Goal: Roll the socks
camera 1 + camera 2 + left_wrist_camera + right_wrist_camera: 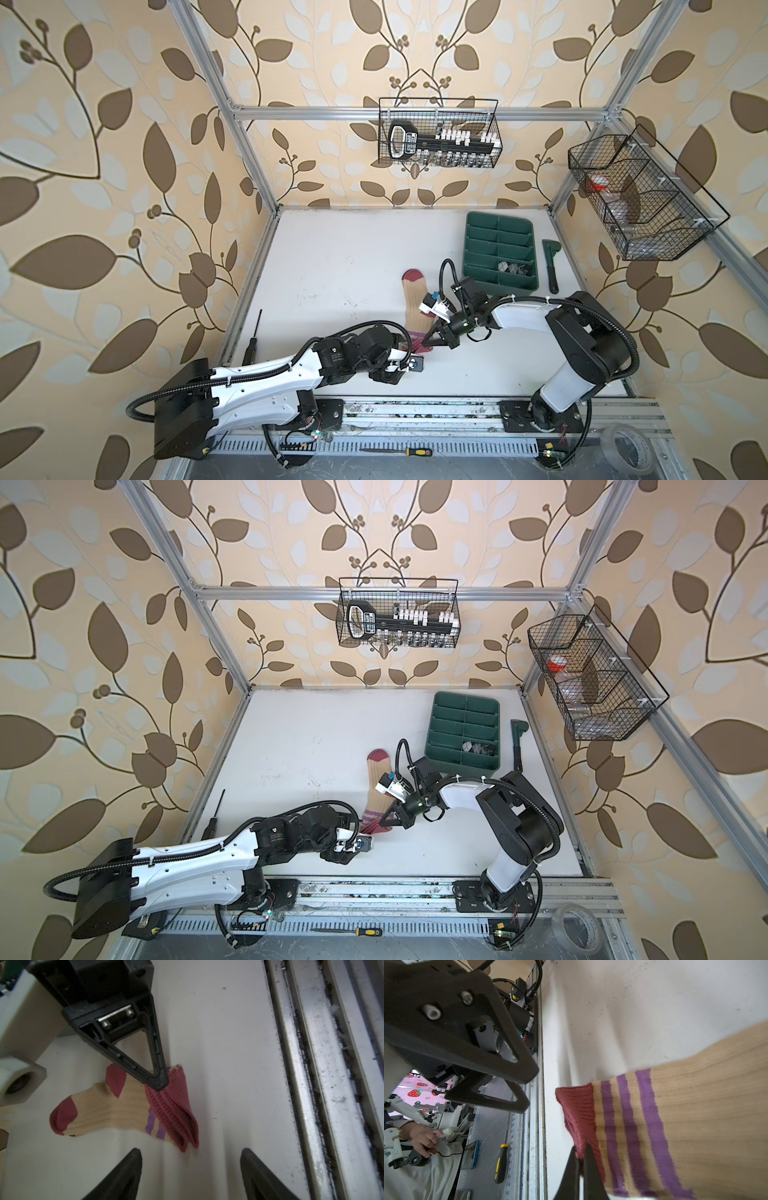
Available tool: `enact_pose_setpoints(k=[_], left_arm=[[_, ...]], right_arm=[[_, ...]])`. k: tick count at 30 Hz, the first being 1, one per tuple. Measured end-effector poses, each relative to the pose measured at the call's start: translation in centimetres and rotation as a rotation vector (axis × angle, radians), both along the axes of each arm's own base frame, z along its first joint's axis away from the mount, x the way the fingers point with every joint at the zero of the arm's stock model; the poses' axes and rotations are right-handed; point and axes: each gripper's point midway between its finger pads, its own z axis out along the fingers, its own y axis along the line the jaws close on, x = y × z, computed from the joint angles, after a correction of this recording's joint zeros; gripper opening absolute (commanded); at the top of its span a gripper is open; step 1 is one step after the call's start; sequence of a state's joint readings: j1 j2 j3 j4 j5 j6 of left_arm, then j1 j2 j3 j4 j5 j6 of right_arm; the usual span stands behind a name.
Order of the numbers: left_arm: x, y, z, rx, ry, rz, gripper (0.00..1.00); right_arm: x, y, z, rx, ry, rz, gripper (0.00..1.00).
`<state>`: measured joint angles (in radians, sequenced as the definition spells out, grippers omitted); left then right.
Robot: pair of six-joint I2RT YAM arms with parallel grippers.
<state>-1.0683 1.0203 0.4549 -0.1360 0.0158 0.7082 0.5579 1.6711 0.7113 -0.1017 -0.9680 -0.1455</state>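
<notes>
A beige sock (415,303) with maroon toe, heel and cuff and purple stripes lies flat on the white table (332,266), seen in both top views (380,787). Its maroon cuff points toward the table's front edge. My right gripper (580,1151) is shut on a corner of that cuff, and the pinch shows in the left wrist view (159,1085). My left gripper (191,1149) hovers just in front of the cuff's other end. It is open, with nothing between its fingers. The sock (116,1111) is slightly bunched where the cuff is pinched.
A green divided tray (500,253) and a green-handled tool (552,266) sit at the back right. A black screwdriver (253,340) lies by the left edge. The metal rail (311,1084) runs along the front, beyond it a yellow-handled screwdriver (415,451) and a tape roll (627,451).
</notes>
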Motion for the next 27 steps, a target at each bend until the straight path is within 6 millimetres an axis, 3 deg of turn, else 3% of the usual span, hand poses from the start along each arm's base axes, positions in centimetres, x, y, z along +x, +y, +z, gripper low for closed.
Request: enact_pose_setpoints(k=[4,12,18,22,27], left_arm=[[0.2,-0.8,-0.7,-0.013,0.029,0.029,0.77],[0.3,-1.2,-4.0,0.064,0.08,0.047,0.71],[1.3,-1.4,-4.0,0.057,0.043,0.085,0.67],[2.0,-1.6,-3.5,0.043,0.013,0.106,0.57],[2.2,-1.5,-3.6,0.053,-0.004,0.105,0.32]], right_arm=[[-0.1,0.0,0.1,0.007,0.005,0.004,0.0],[-0.2,0.1,0.3,0.019,0.011,0.01,0.0],[-0.4,0.2,0.5,0.03,0.018,0.017,0.0],[-0.5,0.2,0.6,0.039,0.022,0.022,0.0],[-0.6,0.2,0.3,0.042,0.038,0.024,0.0]])
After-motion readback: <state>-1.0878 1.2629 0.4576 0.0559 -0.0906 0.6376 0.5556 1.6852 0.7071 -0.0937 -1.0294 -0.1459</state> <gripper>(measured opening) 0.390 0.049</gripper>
